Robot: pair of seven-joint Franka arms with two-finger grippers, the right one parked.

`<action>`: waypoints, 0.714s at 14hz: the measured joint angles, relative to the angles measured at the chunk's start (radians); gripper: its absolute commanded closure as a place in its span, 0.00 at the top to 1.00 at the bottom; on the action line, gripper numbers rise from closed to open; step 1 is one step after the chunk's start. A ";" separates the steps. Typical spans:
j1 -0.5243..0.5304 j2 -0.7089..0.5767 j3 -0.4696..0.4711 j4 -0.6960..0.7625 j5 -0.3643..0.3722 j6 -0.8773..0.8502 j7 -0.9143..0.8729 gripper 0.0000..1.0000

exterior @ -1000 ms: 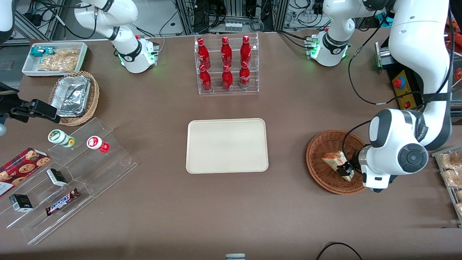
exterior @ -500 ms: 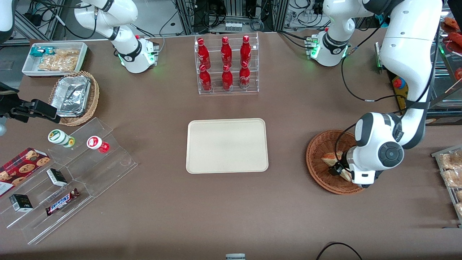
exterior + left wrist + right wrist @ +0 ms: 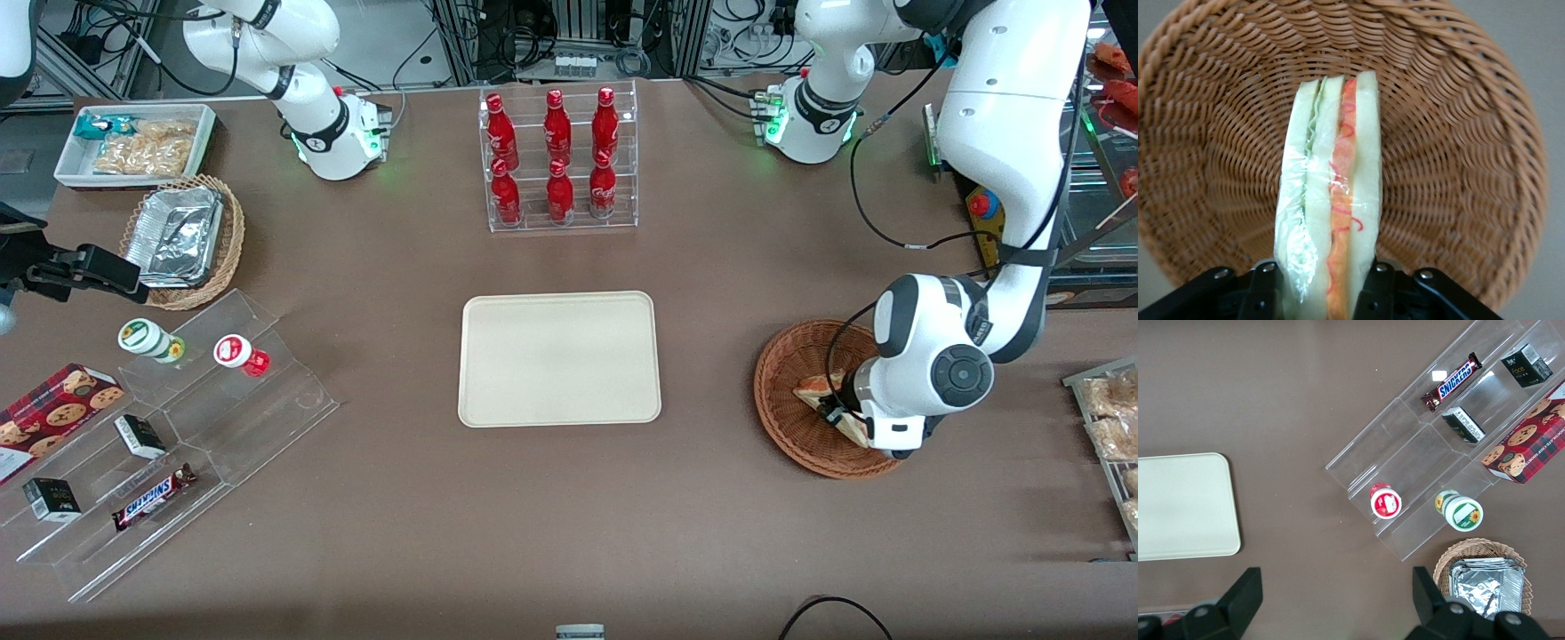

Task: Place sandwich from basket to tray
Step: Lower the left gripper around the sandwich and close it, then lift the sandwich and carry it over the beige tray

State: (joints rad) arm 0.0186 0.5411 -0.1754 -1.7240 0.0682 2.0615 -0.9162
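The sandwich, a wrapped white-bread wedge with green and red-orange filling, lies in the reddish-brown wicker basket toward the working arm's end of the table. My gripper is down inside the basket at the sandwich's middle. The left wrist view shows the sandwich standing on edge between my gripper's two black fingers, which press against its two bread faces over the basket floor. The cream tray lies bare at the table's middle, beside the basket.
A clear rack of red bottles stands farther from the front camera than the tray. A wire tray of pastries sits at the table edge beside the basket. Acrylic steps with snacks and a foil-filled tan basket lie toward the parked arm's end.
The arm came lower over the basket, bringing the gripper's fingers round the sandwich's middle. Over the last half second it has barely moved.
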 measured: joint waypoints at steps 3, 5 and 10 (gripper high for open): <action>-0.099 -0.021 -0.009 0.142 0.000 -0.218 -0.001 0.17; -0.200 -0.023 -0.012 0.215 0.000 -0.270 -0.004 0.18; -0.475 0.074 -0.013 0.350 -0.001 -0.255 -0.020 0.18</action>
State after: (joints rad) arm -0.4562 0.6154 -0.1884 -1.3736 0.0673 1.8063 -0.9363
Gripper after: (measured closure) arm 0.811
